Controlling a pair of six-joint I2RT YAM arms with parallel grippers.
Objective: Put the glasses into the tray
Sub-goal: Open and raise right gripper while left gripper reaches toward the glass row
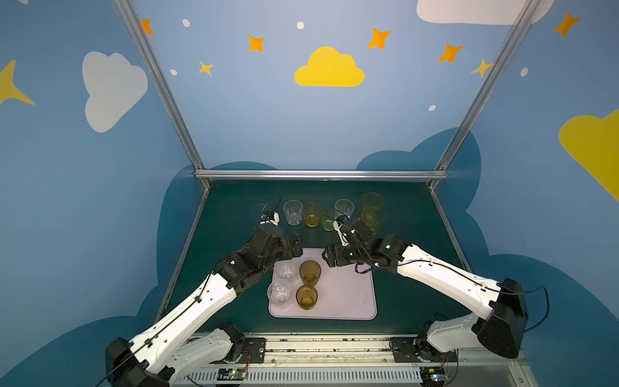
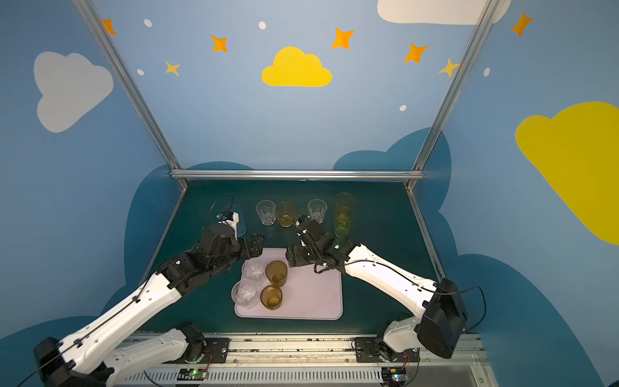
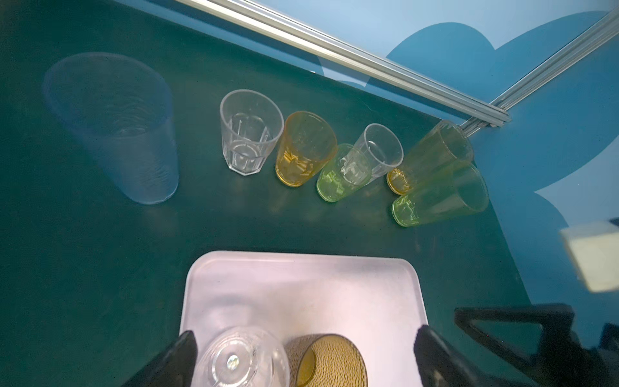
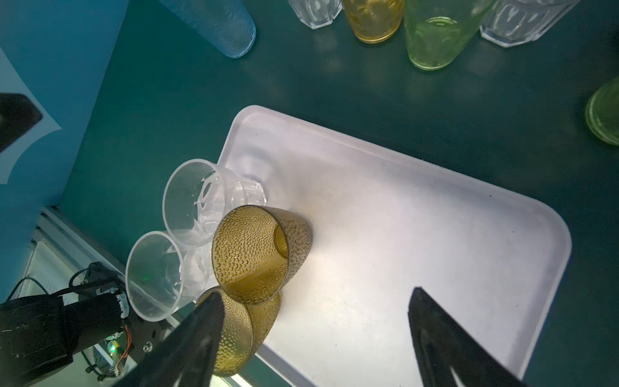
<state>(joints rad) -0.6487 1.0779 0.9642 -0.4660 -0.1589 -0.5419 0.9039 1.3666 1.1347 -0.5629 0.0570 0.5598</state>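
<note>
- A dark green flat worktop (image 1: 412,214) carries everything in the scene.
- A flat pale lilac-pink rectangular tray (image 1: 345,295), with rounded corners and a low raised rim, lies on the near middle of the worktop. Its right half is bare.
- The left pincer (image 3: 305,335) hangs over the tray's far left corner. Its black jaws are spread wide and grip nothing.
- The right pincer (image 4: 315,293) hangs over the tray's far edge, to the right of the glasses in the tray. Its jaws are wide apart above bare tray and hold nothing.
- Three tall see-through tumblers stand upright in a row on the worktop beyond the tray. A tall pale blue tumbler (image 3: 114,127) is at the left end. A tall orange tumbler (image 3: 432,154) and a tall yellow-green tumbler (image 3: 442,197) stand just beside each other at the right end.
- Four short glasses stand in the same row between the tall ones. From left to right they are a short clear faceted glass (image 1: 293,212), a short orange glass (image 1: 312,214) just beside it, a short green glass (image 1: 330,220), and a second clear faceted glass (image 1: 344,207) just behind the green one.
- Four short glasses stand upright in the tray's left half, packed two by two. On the left are a far clear glass (image 1: 287,272) and a near clear glass (image 1: 279,295). On the right are a far brown-amber dotted glass (image 1: 310,272) and a near brown-amber dotted glass (image 1: 306,296).
</note>
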